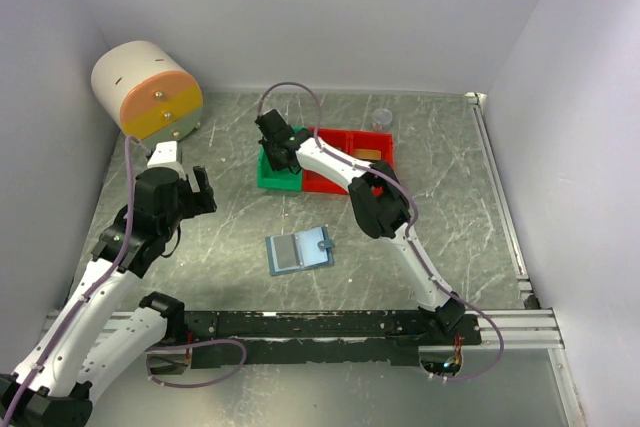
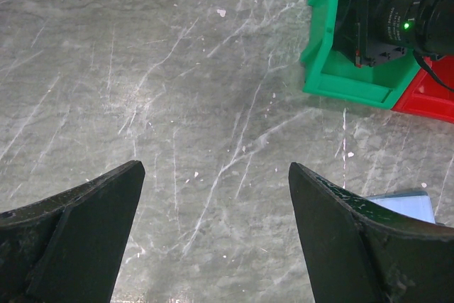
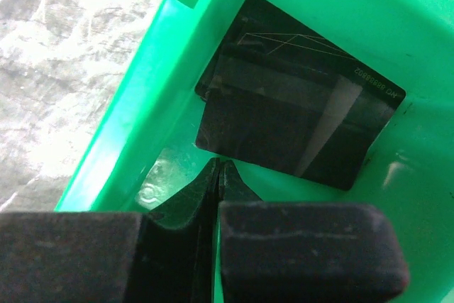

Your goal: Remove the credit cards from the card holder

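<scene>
The card holder [image 1: 300,250] lies open and flat on the table between the arms, snap tab to the right, with a silvery-grey credit card [image 1: 287,253] on its left panel; one corner of the holder [image 2: 408,204] shows in the left wrist view. My right gripper [image 3: 221,164] is shut with nothing between its jaws, tips down inside the green bin [image 3: 142,118]. Dark credit cards [image 3: 298,118] lie overlapping on the bin floor just beyond the tips. From above, the right gripper [image 1: 278,157] hangs over that bin [image 1: 268,177]. My left gripper [image 2: 216,175] is open and empty over bare table, left of the holder [image 1: 200,192].
A red bin [image 1: 345,142] adjoins the green one and holds a gold-copper card [image 1: 370,154]. A large cream and orange drum [image 1: 148,89] stands at the back left. A small clear object [image 1: 381,118] sits behind the red bin. White walls enclose the table.
</scene>
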Controlling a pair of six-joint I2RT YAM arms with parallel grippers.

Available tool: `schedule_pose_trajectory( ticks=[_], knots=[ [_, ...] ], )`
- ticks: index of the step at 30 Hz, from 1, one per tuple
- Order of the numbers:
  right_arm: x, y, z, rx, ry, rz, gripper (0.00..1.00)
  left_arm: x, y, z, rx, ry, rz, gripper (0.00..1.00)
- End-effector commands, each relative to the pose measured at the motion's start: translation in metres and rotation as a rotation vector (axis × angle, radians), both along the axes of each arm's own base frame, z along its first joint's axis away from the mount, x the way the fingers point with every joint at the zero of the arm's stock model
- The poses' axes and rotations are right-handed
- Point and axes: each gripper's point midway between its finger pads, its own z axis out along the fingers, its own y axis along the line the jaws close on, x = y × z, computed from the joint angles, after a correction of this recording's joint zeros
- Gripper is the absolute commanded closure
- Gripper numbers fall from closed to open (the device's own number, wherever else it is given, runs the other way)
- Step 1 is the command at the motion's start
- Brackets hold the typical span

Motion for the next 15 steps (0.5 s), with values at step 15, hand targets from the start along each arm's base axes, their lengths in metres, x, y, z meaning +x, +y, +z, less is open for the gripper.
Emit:
schedule_pose_trajectory(
  ticks=[15],
  knots=[
    [0.042,-0.009,-0.009,-0.047,-0.166,-0.136,1.0,0.003,-0.002,0.007,-0.005,-0.019,-0.018,0.05]
  ],
)
